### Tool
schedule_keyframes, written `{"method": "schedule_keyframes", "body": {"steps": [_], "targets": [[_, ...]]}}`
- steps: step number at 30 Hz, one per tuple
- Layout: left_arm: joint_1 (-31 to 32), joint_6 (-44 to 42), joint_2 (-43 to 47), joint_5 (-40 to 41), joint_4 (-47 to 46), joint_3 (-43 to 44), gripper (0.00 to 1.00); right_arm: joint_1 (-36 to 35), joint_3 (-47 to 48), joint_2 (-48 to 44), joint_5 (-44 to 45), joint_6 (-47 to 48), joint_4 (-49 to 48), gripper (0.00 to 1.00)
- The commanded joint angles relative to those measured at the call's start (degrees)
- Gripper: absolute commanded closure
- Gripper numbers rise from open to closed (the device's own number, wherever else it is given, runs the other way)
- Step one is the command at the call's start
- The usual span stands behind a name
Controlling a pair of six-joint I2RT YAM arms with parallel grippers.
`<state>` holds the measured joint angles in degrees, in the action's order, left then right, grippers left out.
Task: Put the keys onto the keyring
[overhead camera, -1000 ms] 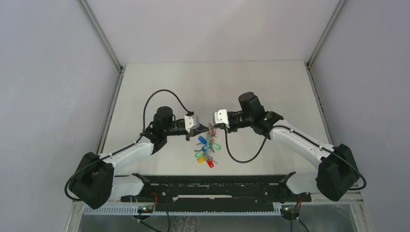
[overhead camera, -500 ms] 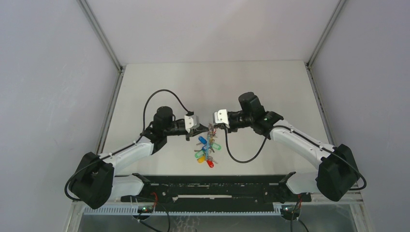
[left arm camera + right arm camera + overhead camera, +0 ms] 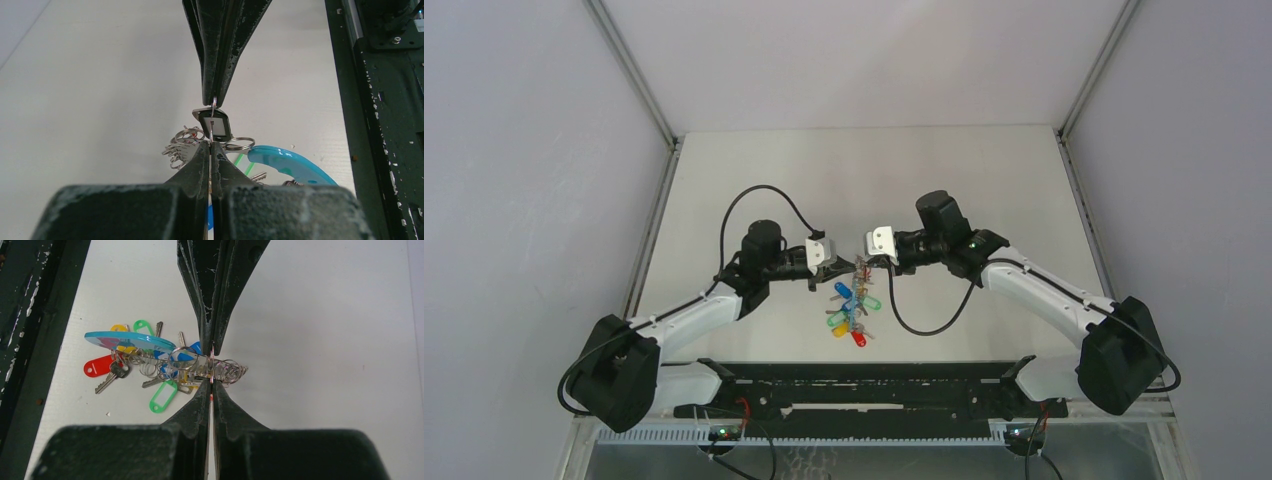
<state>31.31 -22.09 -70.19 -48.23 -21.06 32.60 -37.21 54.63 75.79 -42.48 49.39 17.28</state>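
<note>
A bunch of keys (image 3: 849, 310) with blue, green, yellow and red plastic heads is over the middle of the tabletop (image 3: 864, 170). Its long axis runs from the two claw tips back toward the arm bases, with the red head nearest the bases. In the right wrist view the keys fan out to the left of the tips, their silvery blades pointing mixed ways, with a green tag (image 3: 162, 397) lowest and a red tag (image 3: 95, 367) farthest left. The keyring (image 3: 127, 341) shows edge-on as a turquoise band above the keys. Its long axis lies left to right and its right end is near the tips. In the left wrist view the same band curves off to the lower right of the tips. A row of silvery loops (image 3: 227, 371) runs from the band across the line where the claws meet. The left claw (image 3: 210, 150) and right claw (image 3: 210, 386) meet tip to tip, each clenched on an opposite side of one small ring (image 3: 212, 120) of thin wire that stands upright between them. A black tag (image 3: 222, 127) with a white window lies against that ring. Whether the lowest keys touch the tabletop cannot be told.
</note>
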Motion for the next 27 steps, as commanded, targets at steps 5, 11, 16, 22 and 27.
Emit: {"method": "schedule_keyframes", "body": {"steps": [5, 11, 16, 22, 27], "targets": [[-0.3, -0.77, 0.51, -1.08, -2.23, 2.86, 1.0, -0.1, 2.5, 0.16, -1.04, -0.54, -1.79, 1.0], [-0.37, -0.72, 0.5, -1.17, -2.25, 2.91, 1.0, -0.14, 2.56, 0.55, -1.38, -0.43, -1.84, 1.0], [-0.34, -0.59, 0.41, -1.34, -2.4, 2.91, 1.0, -0.27, 3.24, 1.03, -1.55, -0.26, -1.0, 1.0], [-0.34, -0.61, 0.33, -1.04, -2.4, 2.85, 1.0, -0.23, 3.16, 0.81, -1.77, -0.22, -0.7, 1.0], [-0.29, -0.67, 0.31, -0.65, -2.41, 2.82, 1.0, -0.05, 3.12, 0.11, -1.86, -0.36, -0.27, 1.0]]}}
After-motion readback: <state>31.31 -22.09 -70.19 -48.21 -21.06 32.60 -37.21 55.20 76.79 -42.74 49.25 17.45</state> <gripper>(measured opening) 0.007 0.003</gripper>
